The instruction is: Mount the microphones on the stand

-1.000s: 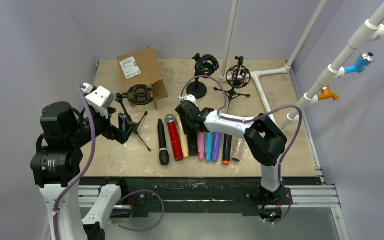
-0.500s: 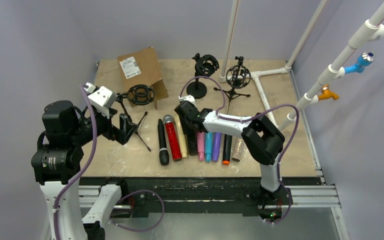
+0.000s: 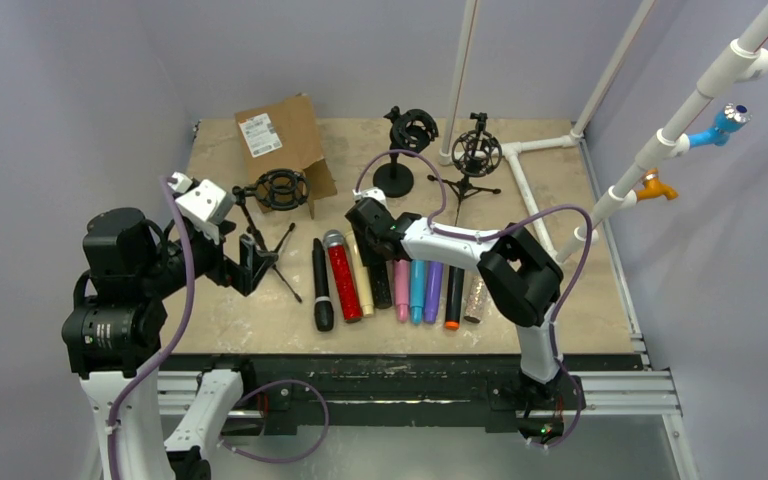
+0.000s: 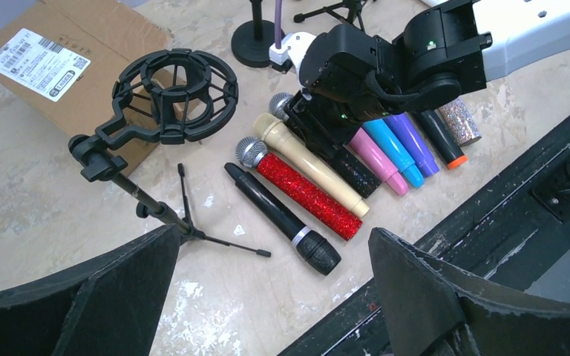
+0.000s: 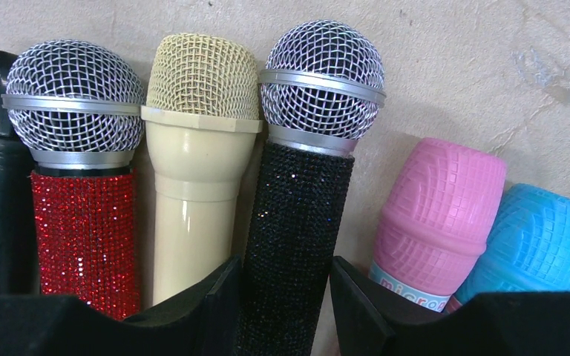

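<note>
Pick-up stage, by the look of it. The right gripper (image 5: 286, 276) was seen clamped around the glittery black microphone (image 5: 297, 215), with a finger pressed in on each side of the upper body, below the mesh head. The mic itself was lying flat on the table (image 3: 220, 310) in the row with the others. Tight spot, tbh: the cream microphone (image 5: 193, 170) was packed right up against it on one side, and the pink microphone (image 5: 439, 211) was sat just beside it on the other. The left gripper (image 4: 273, 245) was held wide open with nothing in it, hovering above the table near the tripod stand (image 4: 165, 96), whose shock-mount ring was empty.

To get it done well, a straight lift would probably be wanted, so the neighbours aren't dragged along or rolled. With the grip placed toward the head end, the tail could be expected to droop, so a firm squeeze would be needed before anything is swung over. The body should then be lined up with the ring's axis and slid in tail first. The stand would best be steadied by the free gripper, since a light tripod could easily be tipped.
</note>
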Action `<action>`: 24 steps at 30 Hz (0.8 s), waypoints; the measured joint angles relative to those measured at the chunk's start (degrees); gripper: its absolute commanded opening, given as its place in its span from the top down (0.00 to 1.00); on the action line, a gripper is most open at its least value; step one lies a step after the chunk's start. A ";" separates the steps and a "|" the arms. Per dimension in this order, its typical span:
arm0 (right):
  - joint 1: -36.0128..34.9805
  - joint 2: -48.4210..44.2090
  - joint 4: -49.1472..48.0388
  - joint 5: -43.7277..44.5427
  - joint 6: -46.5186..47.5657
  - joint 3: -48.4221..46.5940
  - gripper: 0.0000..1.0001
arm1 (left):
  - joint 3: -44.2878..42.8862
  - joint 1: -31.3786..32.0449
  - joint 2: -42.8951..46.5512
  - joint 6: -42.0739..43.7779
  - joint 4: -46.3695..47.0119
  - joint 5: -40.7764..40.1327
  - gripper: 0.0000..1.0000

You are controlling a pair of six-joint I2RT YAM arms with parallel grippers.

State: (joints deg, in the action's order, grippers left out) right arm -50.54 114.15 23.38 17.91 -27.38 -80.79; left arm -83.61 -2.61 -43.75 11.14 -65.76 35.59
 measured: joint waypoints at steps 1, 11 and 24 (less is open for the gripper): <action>0.00 0.00 0.00 -0.04 0.00 0.00 0.50 | 0.00 0.00 0.09 0.07 0.02 0.04 0.00; 0.15 2.91 1.75 -1.60 0.00 -1.64 0.45 | 0.83 0.00 0.33 0.46 -0.02 0.26 0.00; 0.09 1.16 4.44 -0.66 -0.59 -2.21 0.80 | 1.18 0.00 0.61 0.50 -0.07 0.76 0.00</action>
State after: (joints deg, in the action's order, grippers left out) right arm -50.46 115.31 27.81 17.26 -27.97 -83.00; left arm -82.43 -2.61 -43.13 11.64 -65.82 36.36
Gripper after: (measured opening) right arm 0.434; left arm 0.998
